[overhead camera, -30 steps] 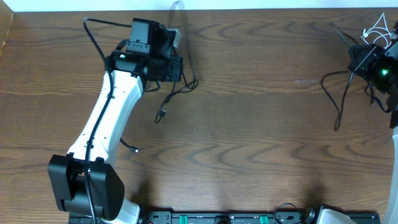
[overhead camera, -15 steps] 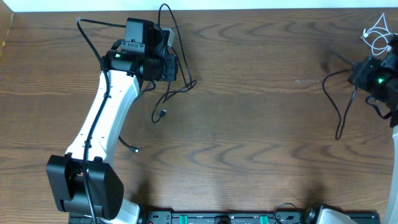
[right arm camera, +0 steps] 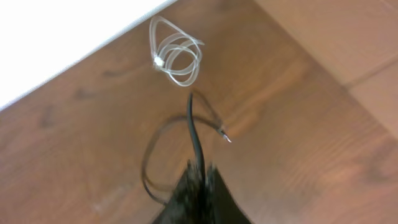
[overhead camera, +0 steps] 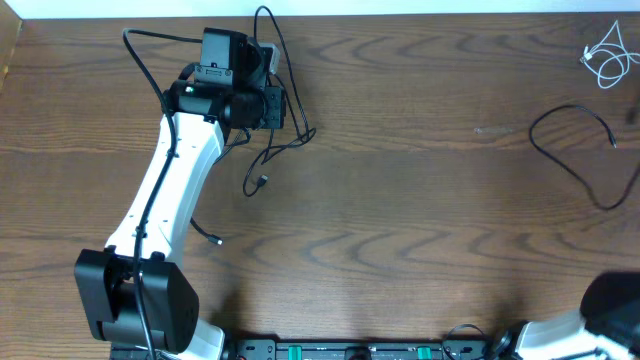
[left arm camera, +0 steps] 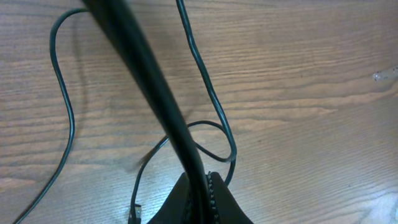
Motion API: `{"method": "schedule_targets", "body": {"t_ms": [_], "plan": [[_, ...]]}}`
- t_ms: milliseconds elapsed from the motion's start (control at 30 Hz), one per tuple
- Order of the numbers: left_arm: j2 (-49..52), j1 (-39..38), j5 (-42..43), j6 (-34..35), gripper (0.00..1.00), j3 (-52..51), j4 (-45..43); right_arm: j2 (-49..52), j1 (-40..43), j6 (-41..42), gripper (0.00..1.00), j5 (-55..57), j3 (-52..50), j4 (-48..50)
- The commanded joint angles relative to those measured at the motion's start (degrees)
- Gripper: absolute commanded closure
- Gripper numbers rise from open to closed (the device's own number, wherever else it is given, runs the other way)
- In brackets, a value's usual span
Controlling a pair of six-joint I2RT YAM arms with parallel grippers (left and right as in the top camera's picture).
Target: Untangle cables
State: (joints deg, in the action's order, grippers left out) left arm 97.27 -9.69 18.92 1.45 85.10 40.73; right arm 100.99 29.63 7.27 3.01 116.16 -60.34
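My left gripper (overhead camera: 278,105) (left arm camera: 202,186) is shut on a long black cable (overhead camera: 300,132) at the far left of the table. The held stretch runs thick and close across the left wrist view (left arm camera: 143,74), and its thin loops (left arm camera: 214,106) lie on the wood below. One plug end (overhead camera: 258,183) rests near the arm. My right gripper (right arm camera: 202,177) looks shut on a second black cable (right arm camera: 194,124), whose loop lies at the right (overhead camera: 565,150). This gripper itself is outside the overhead view. A small white coiled cable (overhead camera: 605,55) (right arm camera: 175,57) lies at the far right corner.
The white left arm (overhead camera: 165,200) stretches from its base (overhead camera: 135,300) across the left side. Another small plug end (overhead camera: 215,238) lies beside it. A blurred dark part of the right arm (overhead camera: 612,300) shows at the bottom right. The table's far edge (overhead camera: 400,12) is close behind the cables.
The right arm has pulled away from the far right. Its black cable now lies in a wider loop. The left gripper shifted slightly left, then held still.
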Motion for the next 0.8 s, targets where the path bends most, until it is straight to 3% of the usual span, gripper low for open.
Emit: {"method": "schedule_targets", "body": {"t_ms": [0,133,367,533,600,700,767], "plan": [[-0.1,0.0,-0.6,-0.7,0.93,0.5,-0.1,7.8,2.7,-3.4,0.99,1.6,17.7,-4.8],[-0.1,0.0,-0.6,-0.7,0.93,0.5,-0.4,12.8,5.8,-4.3,0.99,1.6,30.1,-8.4],[-0.1,0.0,-0.5,-0.7,0.93,0.5,-0.7,15.2,12.9,-7.5,0.99,-2.9,28.9,-10.5],[-0.1,0.0,-0.5,0.0,0.93,0.5,-1.1,18.9,13.1,-8.9,0.97,-5.5,24.7,-8.7],[-0.1,0.0,-0.5,0.0,0.93,0.5,-1.1,21.2,13.0,-8.9,0.75,-8.8,23.9,-6.1],[-0.1,0.0,-0.5,0.0,0.93,0.5,-1.1,23.6,13.1,-8.8,0.02,-10.7,23.9,-4.8],[-0.1,0.0,-0.5,0.0,0.93,0.5,-1.1,23.8,13.1,-8.6,0.01,-10.9,23.9,-5.0]]}}
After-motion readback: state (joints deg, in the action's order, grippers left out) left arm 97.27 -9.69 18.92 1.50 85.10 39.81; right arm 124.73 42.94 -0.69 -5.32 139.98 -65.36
